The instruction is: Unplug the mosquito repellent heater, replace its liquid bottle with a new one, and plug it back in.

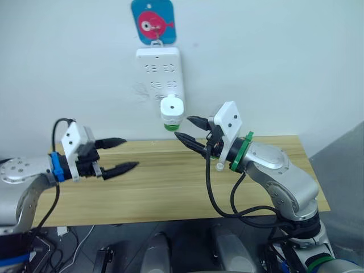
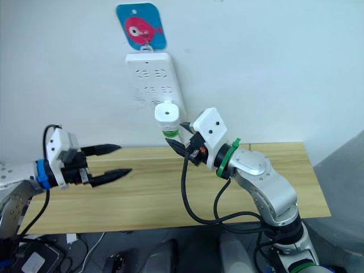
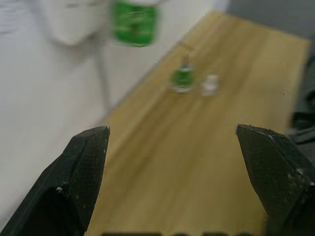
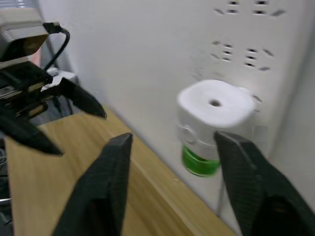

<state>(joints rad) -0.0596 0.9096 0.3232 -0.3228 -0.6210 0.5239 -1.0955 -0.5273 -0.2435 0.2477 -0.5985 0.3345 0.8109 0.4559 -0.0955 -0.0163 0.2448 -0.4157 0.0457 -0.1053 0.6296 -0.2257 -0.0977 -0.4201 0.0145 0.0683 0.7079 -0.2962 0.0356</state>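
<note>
The mosquito repellent heater (image 1: 171, 110) is plugged into the wall power strip (image 1: 160, 73), long axis vertical, green bottle (image 1: 170, 125) pointing down. Right gripper (image 1: 191, 131) is held spread just beside it; left gripper (image 1: 118, 154) is spread too.

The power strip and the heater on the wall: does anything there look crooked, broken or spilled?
Nothing stands out. The mosquito repellent heater sits plugged into the power strip, its green bottle hanging straight below, with no spill on the table.
</note>
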